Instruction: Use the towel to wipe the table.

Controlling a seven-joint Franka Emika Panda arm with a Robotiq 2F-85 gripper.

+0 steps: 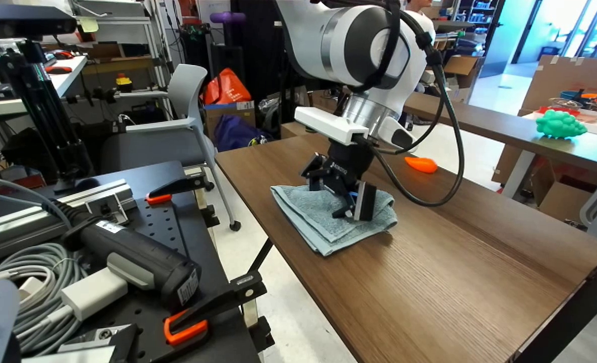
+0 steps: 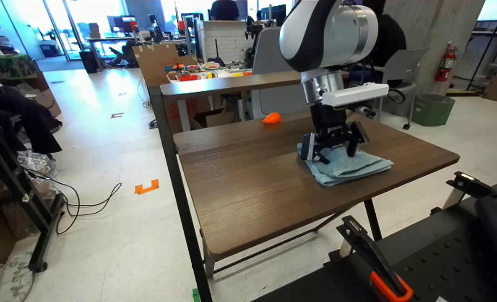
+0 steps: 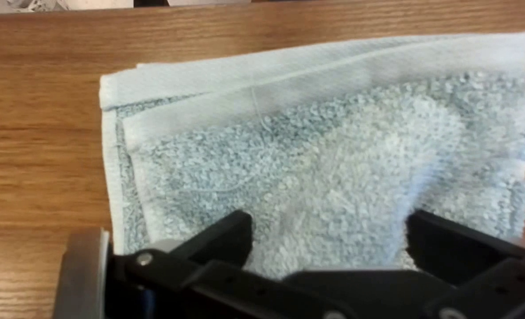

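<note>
The towel (image 3: 333, 177) takes centre stage, pale blue-grey, thick with looped pile, folded into layers and lying on the dark brown table (image 2: 240, 180), close to a long edge! Smooth, flatter bands trim its hem, the layers slightly fanned so the lower one peeks out beyond the upper, and fine pale thread-like lines curl over the pile in the wrist view. Up rises a soft ridge towards the middle, right between the fingers.

Direction, then: the banded hem faces that nearby table edge and runs almost along it, just a touch askew. And the long axis? More cloth shows along the hem than across it, but the gripper (image 2: 336, 149) covers the opposite side, so no certain call.

What a spread down there! The fingers (image 1: 365, 201) stand wide apart, released, low over the towel with the ridge humped between them; whether they press on it, I can't tell. Above, the white-and-black arm (image 1: 311, 40) leans in.

Over by the opposite long edge, well apart from the cloth, sits an orange object (image 2: 272, 118). On the hem side, a dark perforated bench (image 1: 162, 222) stands apart from the table.
</note>
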